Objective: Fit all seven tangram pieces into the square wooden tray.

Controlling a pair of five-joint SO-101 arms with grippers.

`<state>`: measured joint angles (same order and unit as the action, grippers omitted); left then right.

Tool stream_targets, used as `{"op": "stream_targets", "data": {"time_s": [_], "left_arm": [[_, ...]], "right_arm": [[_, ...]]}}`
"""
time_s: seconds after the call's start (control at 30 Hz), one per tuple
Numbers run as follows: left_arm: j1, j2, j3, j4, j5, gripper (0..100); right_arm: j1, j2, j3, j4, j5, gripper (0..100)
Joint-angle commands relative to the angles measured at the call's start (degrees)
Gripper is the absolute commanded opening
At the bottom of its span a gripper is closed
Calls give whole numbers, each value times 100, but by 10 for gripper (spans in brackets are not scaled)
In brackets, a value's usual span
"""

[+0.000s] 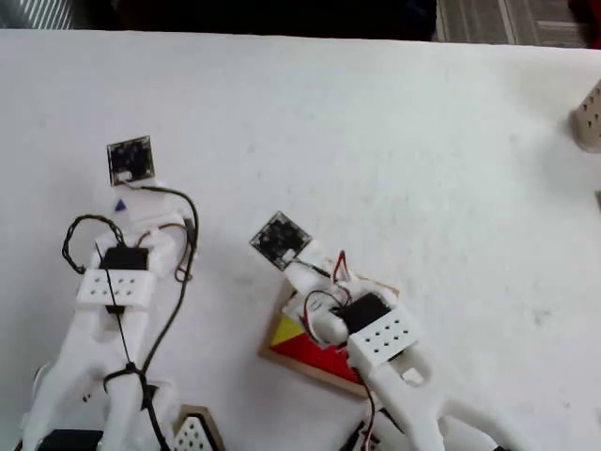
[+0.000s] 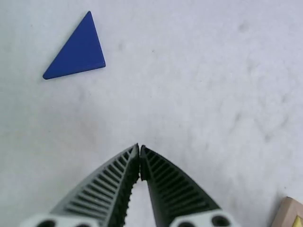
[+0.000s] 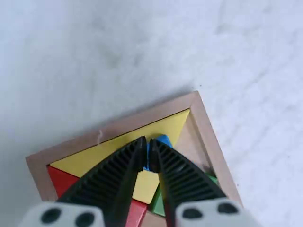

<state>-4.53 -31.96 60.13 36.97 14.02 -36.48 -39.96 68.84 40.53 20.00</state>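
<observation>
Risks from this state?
1. The blue triangle lies flat on the table, off to one side of the shut left end effector. A pinch may just push it along.
2. The right end effector sits right at the packed pieces in the tray. Pulling away could nudge the yellow triangle.

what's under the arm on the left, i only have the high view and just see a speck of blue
Observer: A blue triangle, flat on the table, ahead of the left gripper and apart from it.
Operator: is that gripper holding anything
Observer: No, it is shut and empty.
Operator: and under the other arm, anything besides red and yellow
Observer: In the wooden tray, a green piece and a blue piece sit by the right gripper, and bare tray floor shows beside the large yellow triangle.
</observation>
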Motion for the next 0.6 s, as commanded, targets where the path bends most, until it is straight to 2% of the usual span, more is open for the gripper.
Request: {"op": "stream_targets", "data": {"time_s": [0.0,0.23,0.43,0.57], "left_arm": [[57,-154,-62,-132,18,25],[57,-154,-70,-132,18,25],[57,-154,-70,-132,18,25],[57,-154,-70,-132,18,25]], "right_arm": [[-189,-119,-185,462,-35,18],[-954,-1218,70,1112,-26,18],[-901,-1938,615,989,9,18],[-558,-1938,695,866,0,18]]}}
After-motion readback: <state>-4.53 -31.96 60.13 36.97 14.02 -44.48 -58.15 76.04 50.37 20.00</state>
